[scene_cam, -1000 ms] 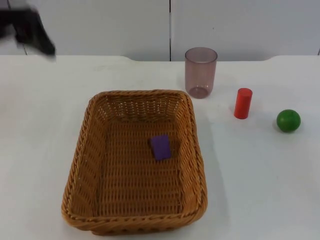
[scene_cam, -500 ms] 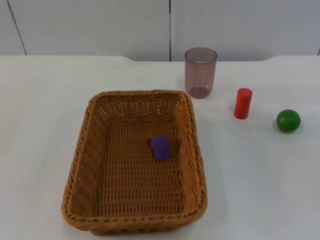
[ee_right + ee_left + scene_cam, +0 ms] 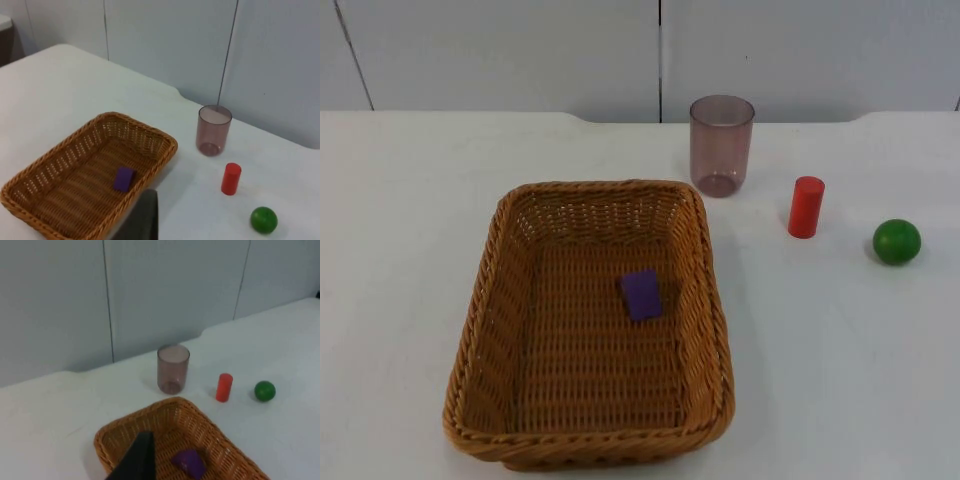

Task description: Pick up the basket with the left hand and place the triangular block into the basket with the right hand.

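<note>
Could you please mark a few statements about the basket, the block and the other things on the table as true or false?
1. The purple block lies inside the wicker basket. True.
2. The basket is lifted off the table. False: it rests on the white table.
3. The red cylinder stands between the translucent cup and the green ball. True.
4. The cup lies on its side. False: it stands upright.
5. The green ball is in the basket. False: it sits on the table, apart from it.
</note>
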Robot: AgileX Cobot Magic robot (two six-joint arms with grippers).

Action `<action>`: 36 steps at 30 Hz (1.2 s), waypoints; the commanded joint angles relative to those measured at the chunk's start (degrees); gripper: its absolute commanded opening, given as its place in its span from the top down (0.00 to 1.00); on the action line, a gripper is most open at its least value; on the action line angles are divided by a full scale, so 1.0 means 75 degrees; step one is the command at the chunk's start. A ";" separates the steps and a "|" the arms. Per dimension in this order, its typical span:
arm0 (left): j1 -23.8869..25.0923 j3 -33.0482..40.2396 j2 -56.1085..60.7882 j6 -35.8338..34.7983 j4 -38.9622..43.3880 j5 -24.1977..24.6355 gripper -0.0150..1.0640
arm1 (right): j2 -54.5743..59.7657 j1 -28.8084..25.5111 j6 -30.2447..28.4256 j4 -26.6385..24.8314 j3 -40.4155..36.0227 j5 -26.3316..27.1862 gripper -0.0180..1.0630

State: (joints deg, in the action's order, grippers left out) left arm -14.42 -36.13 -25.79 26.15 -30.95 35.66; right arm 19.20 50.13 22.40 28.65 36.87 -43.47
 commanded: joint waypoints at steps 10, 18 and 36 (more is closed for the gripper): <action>-0.0040 0.0221 0.2392 -0.2490 0.2713 0.1449 0.01 | -0.1930 0.0029 -0.0910 -0.1095 -0.0504 -0.0895 0.16; -0.0040 0.0221 0.3439 -0.2797 0.3535 0.2625 0.01 | -0.2560 0.0029 -0.1748 -0.1875 -0.0504 -0.1982 0.16; -0.0040 0.0933 0.3439 -0.3486 0.4298 0.3330 0.01 | -0.2560 0.0043 -0.2343 -0.2775 -0.0985 -0.2461 0.16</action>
State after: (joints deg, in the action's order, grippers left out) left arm -14.42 -29.70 -0.19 0.50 0.44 60.25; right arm 0.21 50.13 6.88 10.50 29.48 -62.09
